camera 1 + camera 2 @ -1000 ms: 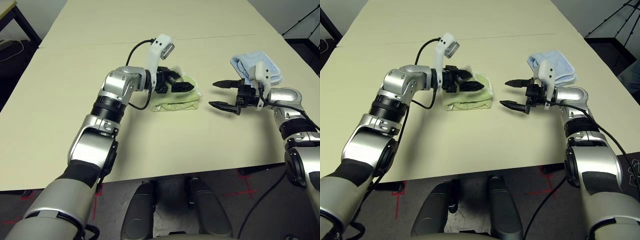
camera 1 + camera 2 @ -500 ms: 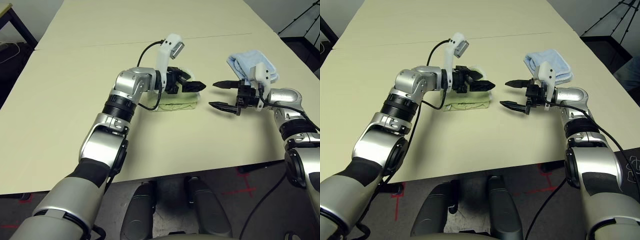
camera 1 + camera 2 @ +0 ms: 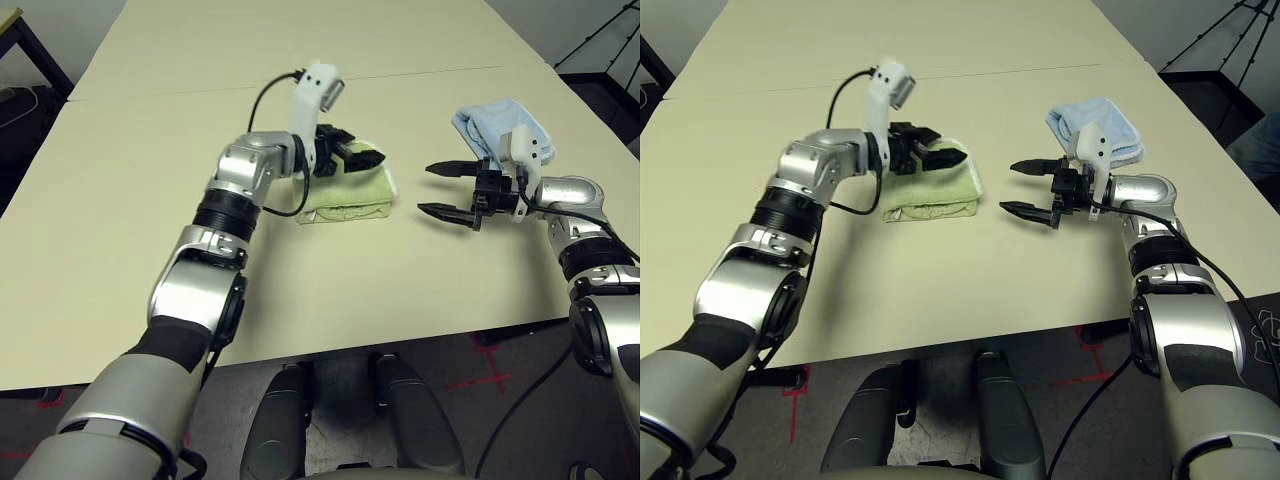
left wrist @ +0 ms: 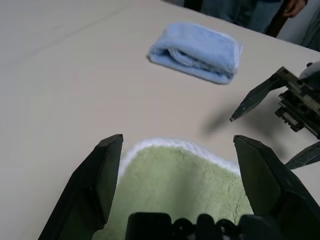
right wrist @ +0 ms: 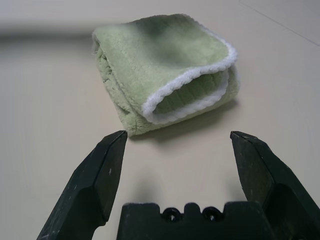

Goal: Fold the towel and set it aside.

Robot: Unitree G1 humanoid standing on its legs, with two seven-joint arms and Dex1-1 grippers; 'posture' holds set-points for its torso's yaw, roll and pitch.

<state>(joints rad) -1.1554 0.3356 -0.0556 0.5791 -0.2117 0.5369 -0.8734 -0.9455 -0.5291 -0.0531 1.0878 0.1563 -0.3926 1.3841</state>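
Observation:
The towel (image 3: 350,194) lies folded into a small thick light green pad with white edging in the middle of the table. My left gripper (image 3: 352,156) hovers open just over the towel's far left part, holding nothing; in the left wrist view its fingers (image 4: 107,175) stand on either side of the towel (image 4: 185,185). My right gripper (image 3: 428,189) is open a short way to the right of the towel, fingertips pointing at it and clear of it. The right wrist view shows the towel (image 5: 160,70) ahead of that gripper (image 5: 178,136), with bare table between them.
A folded light blue towel (image 3: 500,125) lies at the back right, behind my right wrist. A seam (image 3: 200,88) crosses the beige table further back. The table's front edge (image 3: 400,340) runs near my body. A person (image 4: 240,10) stands beyond the table's right side.
My left gripper, stretched out over the towel's right edge half a second ago, has drawn back to the left, still open. The right arm has stayed put.

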